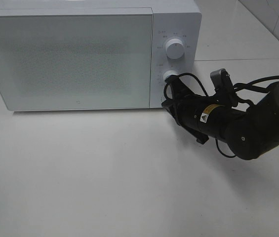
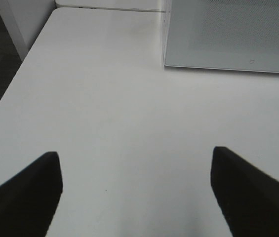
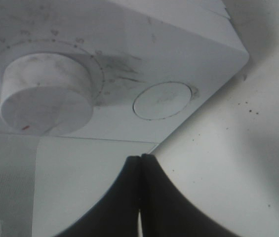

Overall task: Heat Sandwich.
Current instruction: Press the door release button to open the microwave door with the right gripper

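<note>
Reaching toward the microwave dial [image 3: 45,96], right tool [image 3: 140,160] pinched shut.

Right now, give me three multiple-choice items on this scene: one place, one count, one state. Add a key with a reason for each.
1. Where is the right pincer?
A) at the microwave's control panel
B) at the door's far left edge
C) above the microwave's roof

2. How many round knobs show on the panel in the high view?
A) one
B) two
C) four

3. The microwave door is:
A) wide open
B) taken off
C) closed

Key:
1 A, its tip is at the panel by the lower knob.
2 B, the upper knob and the lower one.
3 C, the door lies flush with the body.
</note>
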Available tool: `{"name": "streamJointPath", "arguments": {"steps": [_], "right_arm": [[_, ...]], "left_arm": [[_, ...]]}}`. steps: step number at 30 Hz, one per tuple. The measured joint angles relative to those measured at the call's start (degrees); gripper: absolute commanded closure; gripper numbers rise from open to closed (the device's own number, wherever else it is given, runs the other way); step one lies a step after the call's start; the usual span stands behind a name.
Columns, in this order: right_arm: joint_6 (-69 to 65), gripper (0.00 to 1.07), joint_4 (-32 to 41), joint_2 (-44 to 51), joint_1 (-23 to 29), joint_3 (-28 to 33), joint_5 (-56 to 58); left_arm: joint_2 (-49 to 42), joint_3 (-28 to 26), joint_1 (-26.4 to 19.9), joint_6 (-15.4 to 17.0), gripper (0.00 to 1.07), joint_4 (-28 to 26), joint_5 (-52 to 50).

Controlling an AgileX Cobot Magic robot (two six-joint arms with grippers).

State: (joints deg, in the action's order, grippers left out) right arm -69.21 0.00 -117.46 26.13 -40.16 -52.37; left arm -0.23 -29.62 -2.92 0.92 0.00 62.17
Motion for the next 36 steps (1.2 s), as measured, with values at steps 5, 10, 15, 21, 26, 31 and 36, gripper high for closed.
{"name": "streamJointPath", "arguments": {"steps": [5,10,15,21,26,31,36], "right_arm": [[0.63,1.07,0.86,-1.09,0.0,-1.89,1.66],[0.86,1.07,1.83,-2.29,0.0,-4.01,2.64],[2.41,1.07,3.32,-4.3,0.0,-6.19,2.69],[4.18,1.07,6.88,-5.79,0.0,-6.65,2.92],[7.28,1.07,7.68,-5.79,0.0,-6.65,2.46],[9.51,1.07,9.4,-5.79,-0.06,-6.65,1.95],[11.63,1.07,10.26,-6.02,-0.06,-7.51,2.29]], "left_arm": [[0.0,0.0,0.0,0.0,0.28,0.0,0.0],[0.0,0.0,0.0,0.0,0.28,0.0,0.0],[0.0,0.0,0.0,0.0,0.28,0.0,0.0],[0.0,0.0,0.0,0.0,0.28,0.0,0.0],[0.0,0.0,0.0,0.0,0.28,0.0,0.0],[0.0,0.0,0.0,0.0,0.28,0.0,0.0],[0.0,0.0,0.0,0.0,0.28,0.0,0.0]]}}
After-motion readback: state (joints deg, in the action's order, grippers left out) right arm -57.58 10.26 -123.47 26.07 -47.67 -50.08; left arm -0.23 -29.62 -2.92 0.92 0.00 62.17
